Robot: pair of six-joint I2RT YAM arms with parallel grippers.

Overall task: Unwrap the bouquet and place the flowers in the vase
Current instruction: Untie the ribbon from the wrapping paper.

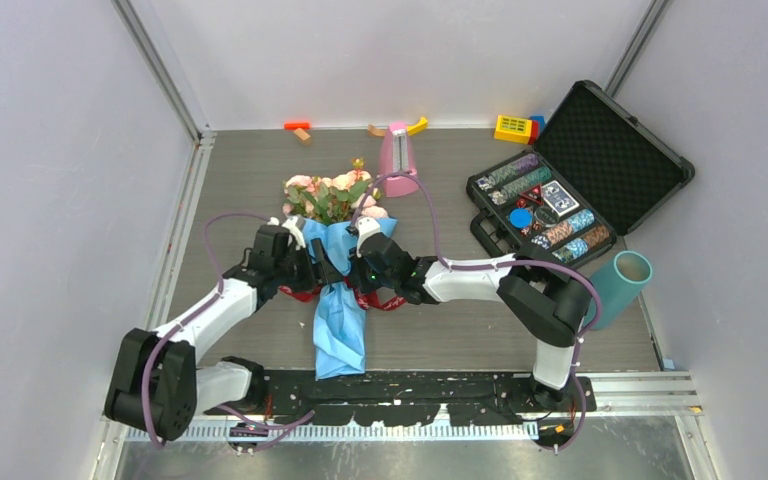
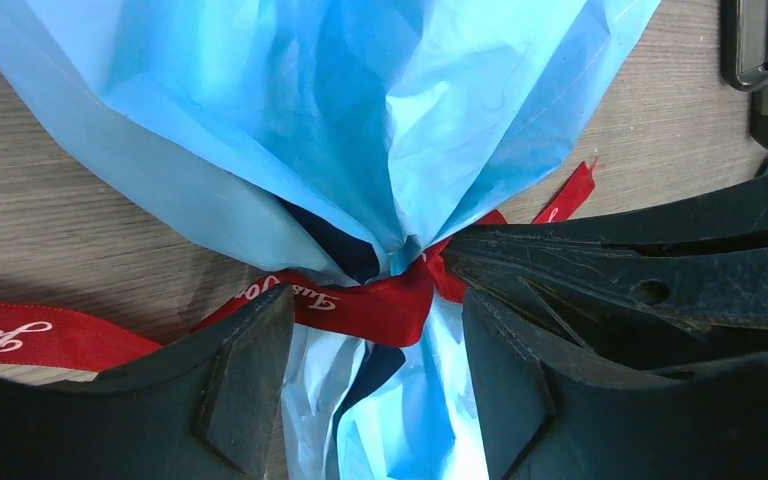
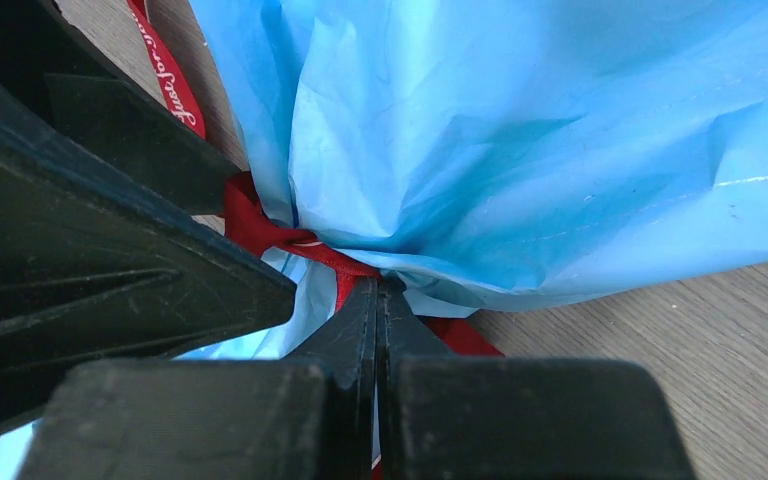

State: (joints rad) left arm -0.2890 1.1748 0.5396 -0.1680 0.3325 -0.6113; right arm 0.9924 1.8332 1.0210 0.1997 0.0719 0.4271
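The table (image 1: 460, 340) was gray wood, with plain pale walls all around it. We saw the bouquet (image 1: 341, 300) lying flat in the middle of the table. Its thin tail pointed at the near edge. Blue paper (image 2: 360, 120) was wrapped around it, and a red ribbon (image 2: 370, 305) was tied around the narrow part.

Both arms reached in and met at that narrow part. The left claw (image 2: 378, 308) came from the left. Its fingers stood apart, with the bunched paper and the ribbon in the gap between them. It had hold of nothing that we could see. The right claw (image 3: 375, 285) came from the right. Its fingers were pressed tight together, pinching the ribbon right beside the knot.

Past the claws, the flowers (image 1: 330, 195) poked out of the paper, pink and peach with green leaves, toward the far edge. The teal vase (image 1: 618, 285) stood upright by the right edge, well apart from the bouquet. Beside it lay an open black case (image 1: 600, 150) with chips inside. A pink pointy thing (image 1: 398, 150) stood just past the flowers, and small blocks (image 1: 513, 128) lay along the far edge.
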